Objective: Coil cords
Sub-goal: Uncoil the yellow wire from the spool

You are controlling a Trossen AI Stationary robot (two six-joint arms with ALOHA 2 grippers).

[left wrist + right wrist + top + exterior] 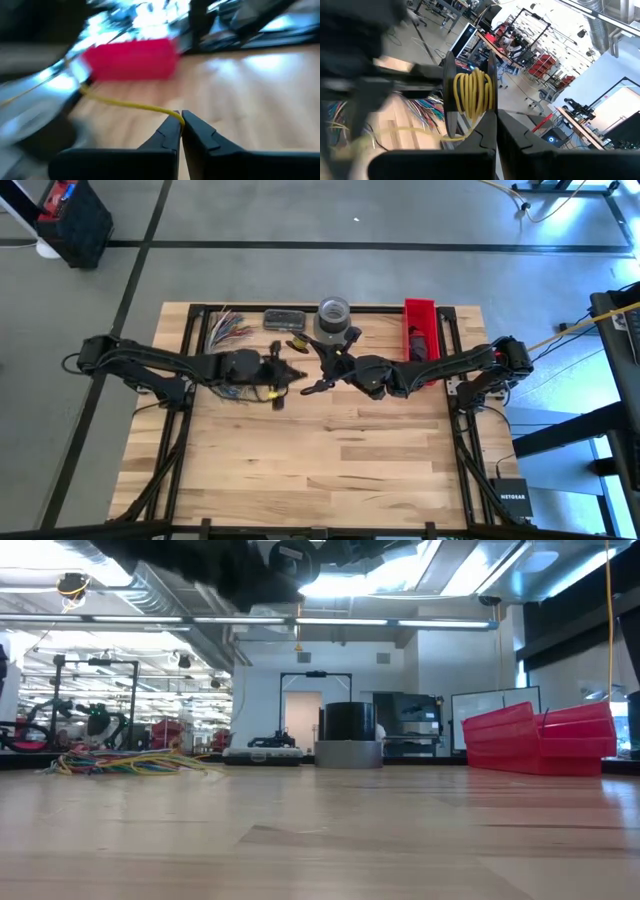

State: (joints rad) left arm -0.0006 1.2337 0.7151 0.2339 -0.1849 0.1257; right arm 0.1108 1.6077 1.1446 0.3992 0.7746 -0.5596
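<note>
Yellow cord (131,105) pinched at the closed tips of the left gripper (181,120), trailing away over the wooden table (260,95) toward a blurred red bin (132,60). Wound in several loops as a small yellow coil (472,95) just past the right gripper (496,117), whose fingers were pressed together beneath it; whether gripping the coil itself or only its tail, impossible to tell. Met above the middle of the back half of the table, seen from overhead: left gripper (290,373) and right gripper (325,360) close together, a speck of yellow beside the left wrist. Raised well off the surface, judging by the level view, with only dark arm parts at the top edge. Farther back, lying loose by the left rear corner, a multicoloured tangle of cords (228,326), well apart from both grippers, spread flat on the wood (130,762). Along the rear edge beyond: a dark flat case (284,319), a grey tape roll (334,311), and the red bin (420,325) at right.
</note>
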